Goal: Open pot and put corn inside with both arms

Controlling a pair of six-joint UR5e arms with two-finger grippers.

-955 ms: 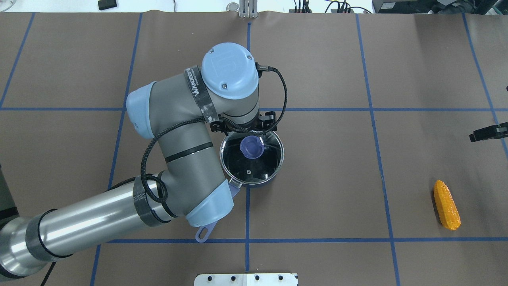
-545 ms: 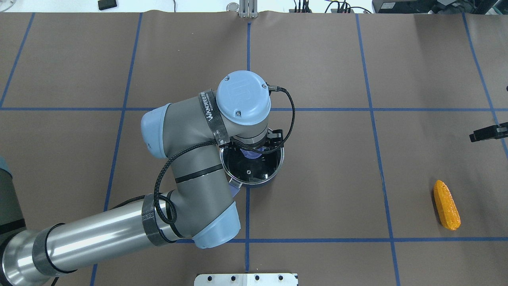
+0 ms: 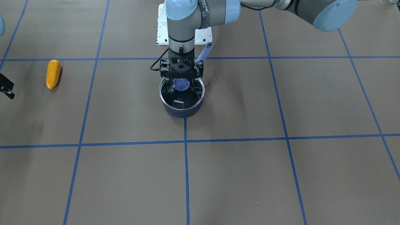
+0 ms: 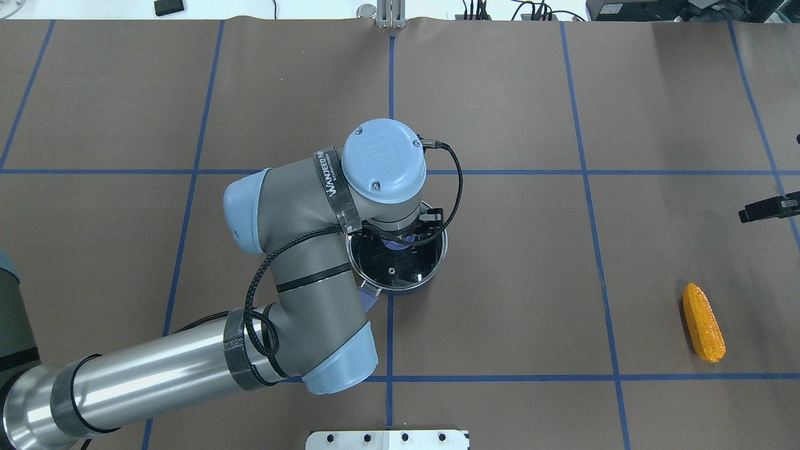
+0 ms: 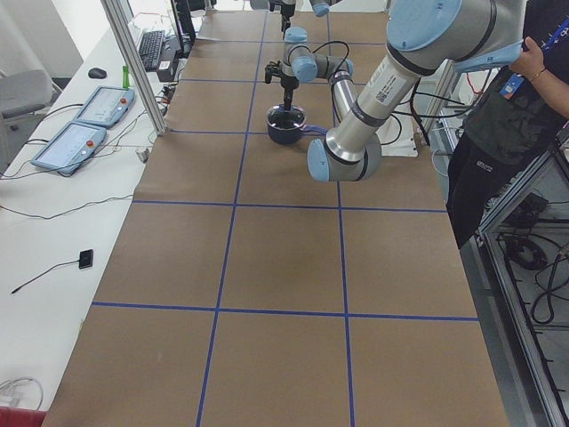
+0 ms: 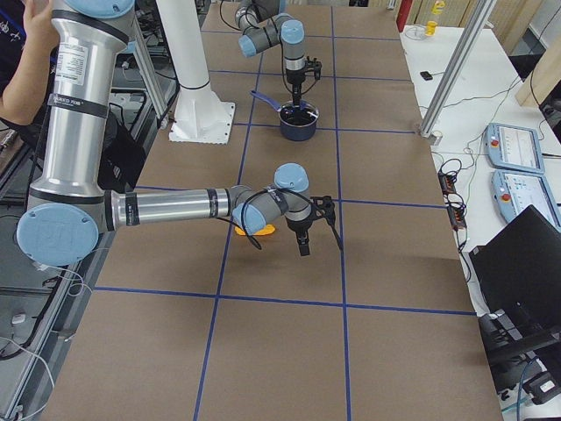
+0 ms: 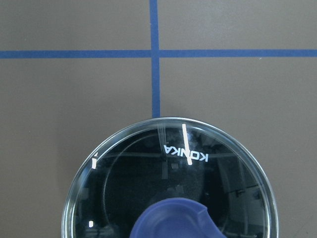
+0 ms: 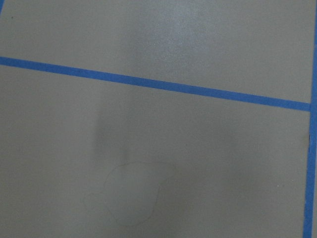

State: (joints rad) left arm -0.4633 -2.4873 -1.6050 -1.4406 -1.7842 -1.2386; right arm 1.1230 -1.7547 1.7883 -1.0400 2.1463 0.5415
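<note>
A brown-papered table (image 4: 500, 281) ruled into squares by blue tape fills the overhead view, and the left arm (image 4: 294, 250) reaches in from the lower left and bends over its centre. The right arm (image 6: 166, 206) stretches low across the table's other end in the right-side view. The pot (image 3: 182, 111), a dark navy saucepan, stands near a crossing of tape lines at mid-table, its lavender-blue handle (image 3: 204, 51) pointing back toward the robot's base. The glass lid (image 3: 182, 97), lettered "KONKA", sits closed on the rim. The corn (image 4: 703, 322) lies on bare paper well apart from the pot, off toward the robot's right, just above a tape line in the overhead view. The left gripper (image 3: 181, 79) points straight down over the lid, its jaws apart on either side of the blue knob (image 3: 181, 84). The right gripper (image 4: 765, 209) shows only at the frame's edge, near the corn but clear of it; whether its jaws are apart or together cannot be told.
</note>
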